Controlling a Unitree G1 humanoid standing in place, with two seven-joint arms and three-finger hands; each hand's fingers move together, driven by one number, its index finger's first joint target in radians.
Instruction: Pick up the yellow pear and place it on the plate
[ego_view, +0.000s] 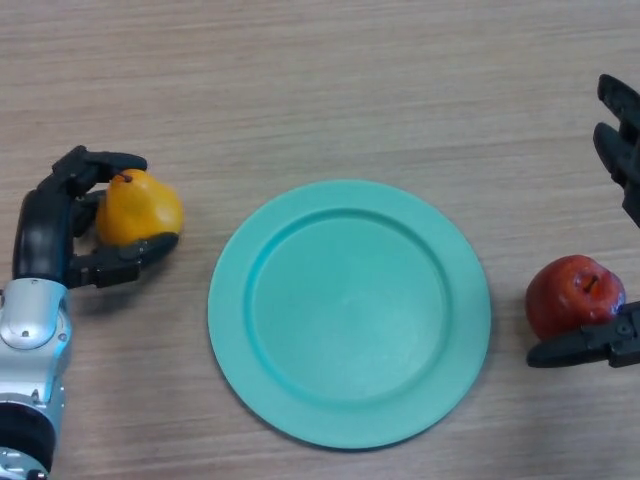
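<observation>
Wood-grain table (330, 80) fills the head view, its pale brown lines running side to side; nearest the camera, at the lower left, the silver forearm of the left arm enters the view and rises toward the black left hand (55, 235); at about the same depth, in the centre, lies the near rim of a round teal plate (250, 400), flat on the table, its shallow well bare; the plate sits between the two hands and touches neither. Farther up on the left, the left hand's fingers are curled round the yellow pear (138, 208), one finger arching over its top by the stem, the thumb pressed along its near underside; the pear is held just left of the plate's rim, apart from it, and not on the plate; whether the pear still rests on the table or is lifted clear cannot be told. On the right, a red apple (575, 296) sits on the table just beyond the plate's right rim, apart from it; the right hand (620, 340) frames the apple loosely, its thumb lying straight along the apple's near side, its fingers (622, 140) spread well above and beyond the fruit, closed on nothing.
</observation>
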